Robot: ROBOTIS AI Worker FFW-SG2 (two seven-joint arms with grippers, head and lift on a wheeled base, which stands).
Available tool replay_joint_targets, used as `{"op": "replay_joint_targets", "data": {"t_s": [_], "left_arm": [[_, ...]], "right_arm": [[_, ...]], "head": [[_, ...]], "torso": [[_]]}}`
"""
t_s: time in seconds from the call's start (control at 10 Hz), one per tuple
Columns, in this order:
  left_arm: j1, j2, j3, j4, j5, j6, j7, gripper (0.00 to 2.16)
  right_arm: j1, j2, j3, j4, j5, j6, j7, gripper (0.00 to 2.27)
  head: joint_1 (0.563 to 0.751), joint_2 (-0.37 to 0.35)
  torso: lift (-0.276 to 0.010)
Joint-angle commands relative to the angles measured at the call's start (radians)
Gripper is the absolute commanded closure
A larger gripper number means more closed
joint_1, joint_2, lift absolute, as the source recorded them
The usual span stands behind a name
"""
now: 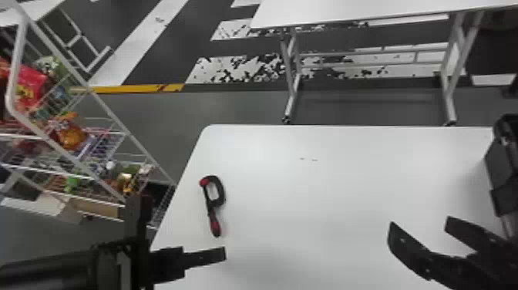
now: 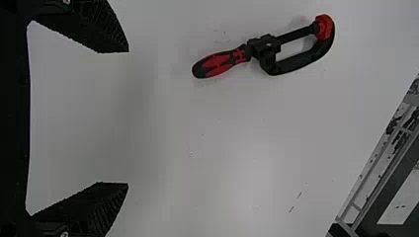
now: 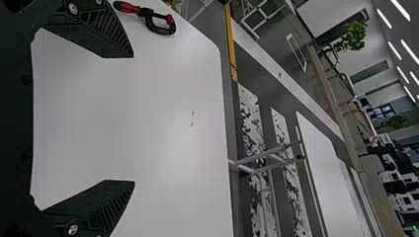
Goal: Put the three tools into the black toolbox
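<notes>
The smooth white table (image 1: 327, 185) bears a C-shaped clamp (image 1: 217, 202).

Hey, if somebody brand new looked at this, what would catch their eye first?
Probably the red-and-black clamp, lying alone toward the left side of the bare white table. Next might come the right gripper, its dark jaws spread over the table's right part. Bright packets on the wire rack beyond the table's left edge would likely compete for attention.
</notes>
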Motion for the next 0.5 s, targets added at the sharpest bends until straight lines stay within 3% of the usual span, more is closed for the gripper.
{"op": "replay_joint_targets", "data": {"t_s": [0.0,0.1,0.2,0.4], "left_arm": [[-0.048,0.006,0.002,0.010,-0.062,0.004,0.017,0.03],[-0.092,0.012,-0.006,0.024,-0.121,0.004,0.089,0.03],[-0.155,0.029,-0.013,0.064,-0.128,0.004,0.144,0.03],[-0.216,0.043,-0.025,0.130,-0.138,0.004,0.149,0.03]], "right_arm": [[-0.005,-0.021,-0.003,0.000,-0.010,-0.003,0.000,0.10],[-0.014,-0.033,-0.001,0.002,-0.018,-0.003,0.000,0.10],[-0.017,-0.039,-0.004,0.002,-0.027,-0.003,0.000,0.10],[-0.020,-0.047,-0.015,0.003,-0.038,-0.006,0.003,0.10]], "head": [[0.695,0.350],[0.695,0.350],[0.695,0.350],[0.695,0.350]], "torso": [[-0.051],[-0.051],[-0.051],[-0.051]]}}
